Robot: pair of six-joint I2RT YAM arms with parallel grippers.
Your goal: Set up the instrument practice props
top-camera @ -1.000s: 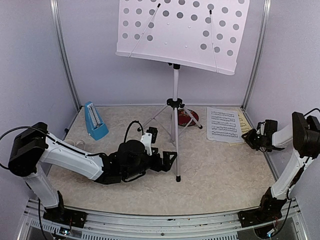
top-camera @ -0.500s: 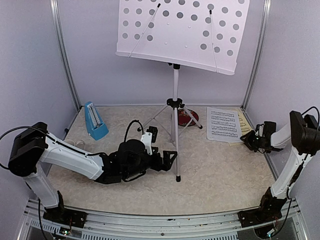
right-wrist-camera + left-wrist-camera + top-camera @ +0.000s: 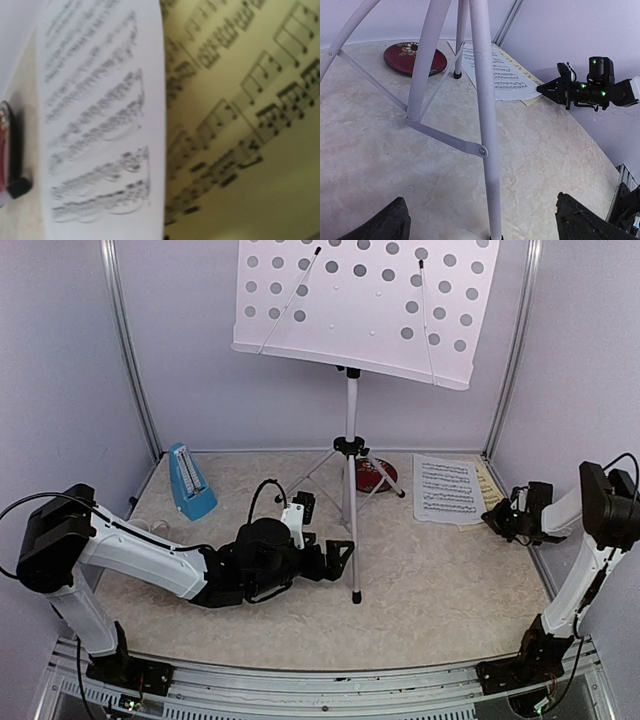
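Now, the right gripper (image 3: 541, 89) is low over the table (image 3: 450, 580) at the right side. Its jaws are clenched to a point right at the near right corner of the two overlapped pages. From the left wrist view the tip meets the paper's edge. We can't tell whether a page is really pinched, or which one. The right wrist view is filled with blurred staves, the white music sheet (image 3: 445, 490) on one side and the yellow music sheet (image 3: 240, 110) on the other. Both pages lie flat on the far right of the table, the yellow one tucked under the white.

Over on the left, the left gripper (image 3: 338, 558) is held well above the table and spread wide. The near leg of the tripod stands just ahead of its gap, and no contact is visible.

The music stand (image 3: 360, 310) is up in the middle with its desk bare. A red plate (image 3: 415, 57) lies behind its legs, and the blue metronome (image 3: 188, 480) stands far left.

So we judge the step in hand is picking up a sheet for the stand. Next comes a gentle lift to check that one page comes away alone. Then a high carry left to the desk's ledge, keeping the floppy paper clear of the tripod.
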